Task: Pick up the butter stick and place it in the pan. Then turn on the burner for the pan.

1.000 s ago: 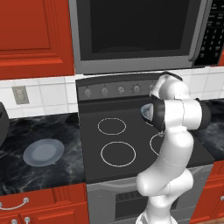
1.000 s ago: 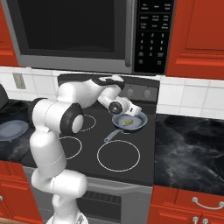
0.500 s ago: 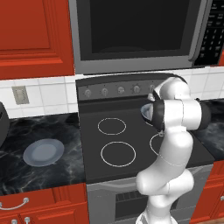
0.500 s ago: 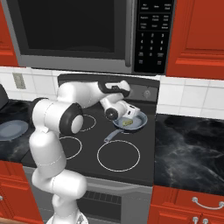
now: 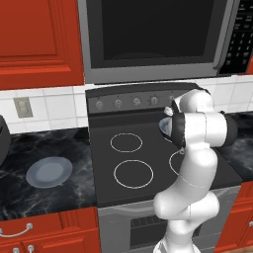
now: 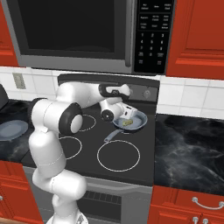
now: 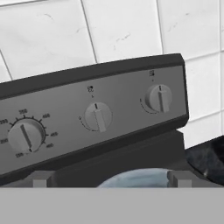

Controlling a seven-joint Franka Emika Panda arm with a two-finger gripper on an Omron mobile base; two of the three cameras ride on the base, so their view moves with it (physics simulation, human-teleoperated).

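Right base view: the butter stick (image 6: 127, 124) is seen lying inside the pan (image 6: 131, 121), on the rear right burner just below and beside the gripper (image 6: 127, 109). The gripper's jaws are spread wide and nothing is held between them. In the hand view two burner knobs (image 7: 99, 116) and (image 7: 159, 98) are faced directly ahead on the control panel (image 7: 52, 105), with the pan's rim (image 7: 135, 180) just under the fingertips (image 7: 40, 178). The placing step is judged finished; a knob is what must be handled next. It is likely rigid, smooth and small, so it should be pinched across its raised ridge and twisted. Which knob serves the pan's burner cannot be told from the markings.
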